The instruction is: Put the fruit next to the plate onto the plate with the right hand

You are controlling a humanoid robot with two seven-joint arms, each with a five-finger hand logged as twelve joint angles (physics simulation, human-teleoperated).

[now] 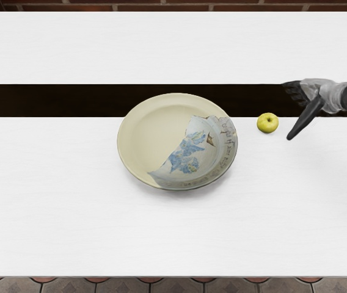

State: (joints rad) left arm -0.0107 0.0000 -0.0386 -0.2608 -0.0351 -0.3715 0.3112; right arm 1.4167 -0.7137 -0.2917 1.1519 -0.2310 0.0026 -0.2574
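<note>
From the head view, a small yellow-green apple (267, 122) with a dark stem dimple sits on the white table (69, 201), just right of the cream, blue-patterned plate (143, 131) and not touching it. The right hand (311, 101) hovers near the apple, fingers apart, holding nothing.

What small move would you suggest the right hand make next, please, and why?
Probably shift the right hand a little leftward and lower it over the yellow-green apple. The hand holds nothing and sits apart from the fruit, to its right, while the apple rests on the white table just right of the plate, not on it.
</note>
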